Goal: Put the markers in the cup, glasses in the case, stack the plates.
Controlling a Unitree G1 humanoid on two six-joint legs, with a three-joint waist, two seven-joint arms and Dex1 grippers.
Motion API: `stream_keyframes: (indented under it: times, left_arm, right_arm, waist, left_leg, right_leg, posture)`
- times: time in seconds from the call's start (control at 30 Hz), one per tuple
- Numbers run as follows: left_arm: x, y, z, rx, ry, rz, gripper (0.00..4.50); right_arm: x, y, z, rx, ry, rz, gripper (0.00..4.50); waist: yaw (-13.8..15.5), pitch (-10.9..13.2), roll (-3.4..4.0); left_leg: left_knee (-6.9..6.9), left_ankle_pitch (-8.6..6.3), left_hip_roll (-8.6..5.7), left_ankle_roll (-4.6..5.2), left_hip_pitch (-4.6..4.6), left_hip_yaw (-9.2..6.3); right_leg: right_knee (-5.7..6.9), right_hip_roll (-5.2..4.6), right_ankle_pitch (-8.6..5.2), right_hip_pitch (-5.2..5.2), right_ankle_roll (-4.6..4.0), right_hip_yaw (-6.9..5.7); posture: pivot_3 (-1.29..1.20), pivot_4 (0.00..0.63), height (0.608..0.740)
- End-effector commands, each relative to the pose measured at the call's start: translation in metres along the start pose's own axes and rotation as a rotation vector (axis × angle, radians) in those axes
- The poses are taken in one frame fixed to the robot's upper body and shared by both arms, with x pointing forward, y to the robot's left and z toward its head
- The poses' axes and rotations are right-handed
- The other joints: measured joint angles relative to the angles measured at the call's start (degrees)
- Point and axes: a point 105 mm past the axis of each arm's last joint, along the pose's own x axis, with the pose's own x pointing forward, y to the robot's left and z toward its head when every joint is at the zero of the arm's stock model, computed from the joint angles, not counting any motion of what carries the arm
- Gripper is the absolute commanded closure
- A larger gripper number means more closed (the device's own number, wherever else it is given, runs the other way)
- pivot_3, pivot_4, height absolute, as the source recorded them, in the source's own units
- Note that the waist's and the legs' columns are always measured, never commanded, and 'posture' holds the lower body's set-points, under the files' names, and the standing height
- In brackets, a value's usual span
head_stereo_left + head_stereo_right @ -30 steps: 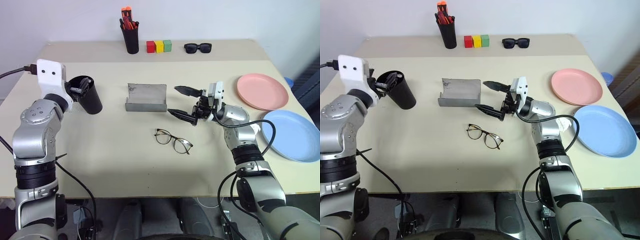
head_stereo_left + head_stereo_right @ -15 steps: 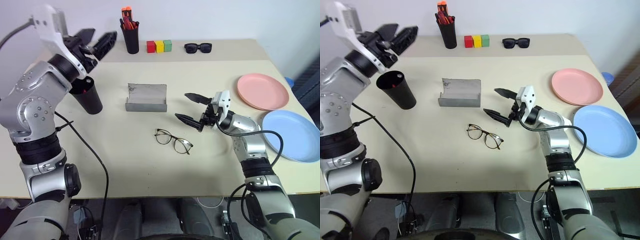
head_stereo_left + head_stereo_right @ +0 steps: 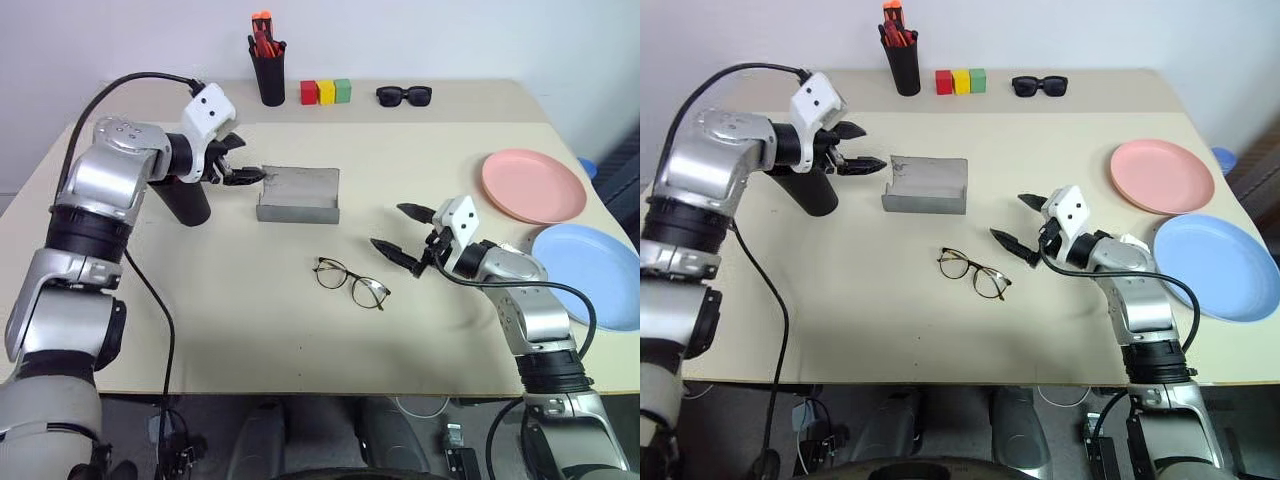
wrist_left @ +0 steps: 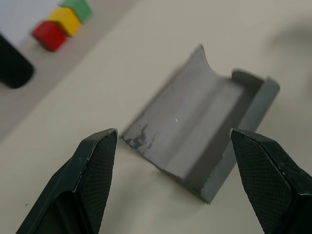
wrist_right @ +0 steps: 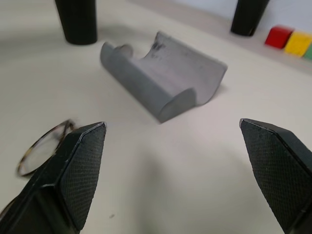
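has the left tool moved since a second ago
Yes. The left tool was at the black cup's mouth; now it hangs open, past the cup, at the grey case's left end.

2 silver arms [image 3: 105,180], black cables, white wrist blocks, black textured jaws.

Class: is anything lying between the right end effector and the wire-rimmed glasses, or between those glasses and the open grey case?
Nothing visible. Bare table separates the right end effector from the glasses, and the glasses from the case.
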Motion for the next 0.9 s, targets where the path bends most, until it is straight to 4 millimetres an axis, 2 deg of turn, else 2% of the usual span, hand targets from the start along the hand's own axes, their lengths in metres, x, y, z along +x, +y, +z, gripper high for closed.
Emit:
stream_keyframes:
  times: [0.03,0.13,0.23,0.47,0.57,0.77,0.9]
  left_arm:
    - [0.008,-0.001,0.002,0.086,0.047,-0.077,0.72]
    - [0.026,-0.014,-0.008,0.129,0.133,-0.184,0.72]
    - [0.039,-0.019,-0.013,0.167,0.189,-0.208,0.72]
    - [0.051,-0.020,-0.017,0.238,0.280,-0.201,0.72]
    - [0.054,-0.017,-0.015,0.270,0.305,-0.175,1.42]
    - [0.055,-0.022,-0.013,0.300,0.319,-0.218,4.36]
    - [0.057,-0.028,-0.005,0.285,0.258,-0.261,4.36]
  right_arm:
    - [-0.004,0.002,0.013,-0.021,-0.029,-0.001,0.00]
    - [-0.005,0.002,0.010,-0.031,-0.028,-0.018,0.00]
    - [-0.005,0.005,0.011,-0.032,-0.034,-0.020,0.00]
    - [-0.005,0.006,0.012,-0.033,-0.041,-0.029,0.00]
    - [-0.005,0.005,0.013,-0.035,-0.045,-0.033,0.00]
    - [-0.006,0.005,0.014,-0.037,-0.050,-0.037,0.00]
    - [-0.007,0.004,0.014,-0.040,-0.052,-0.044,0.00]
  waist:
    - [0.1,0.0,-0.05]
    - [0.2,0.0,-0.08]
    - [0.1,0.1,-0.13]
    - [0.0,0.1,-0.18]
    - [0.1,0.1,-0.19]
    - [0.1,0.1,-0.23]
    - [0.1,0.2,-0.26]
  left_leg:
    - [0.01,0.00,0.00,0.00,-0.02,0.00]
    - [0.03,0.00,0.00,0.01,-0.06,-0.01]
    - [0.06,0.00,0.00,0.01,-0.08,0.00]
    - [0.03,-0.01,0.00,0.03,-0.08,-0.01]
    - [0.04,-0.01,0.00,0.03,-0.08,-0.01]
    - [0.06,-0.01,0.00,0.03,-0.08,-0.02]
    - [0.05,-0.01,0.00,0.03,-0.09,-0.02]
  right_leg:
    - [0.00,0.00,0.00,-0.01,0.01,-0.01]
    - [-0.01,0.00,0.00,-0.01,0.01,-0.01]
    - [-0.01,-0.01,0.00,-0.01,0.02,-0.02]
    - [0.00,0.00,-0.01,-0.05,0.04,-0.01]
    - [0.00,0.00,-0.01,-0.04,0.04,-0.01]
    - [0.01,0.00,-0.01,-0.03,0.04,-0.02]
    - [0.02,0.00,-0.01,-0.04,0.05,-0.02]
  posture:
    - [0.00,0.150,0.740]
    - [0.00,0.150,0.740]
    - [0.00,0.150,0.740]
    - [0.00,0.150,0.740]
    - [0.00,0.150,0.740]
    - [0.00,0.150,0.740]
    - [0.00,0.150,0.740]
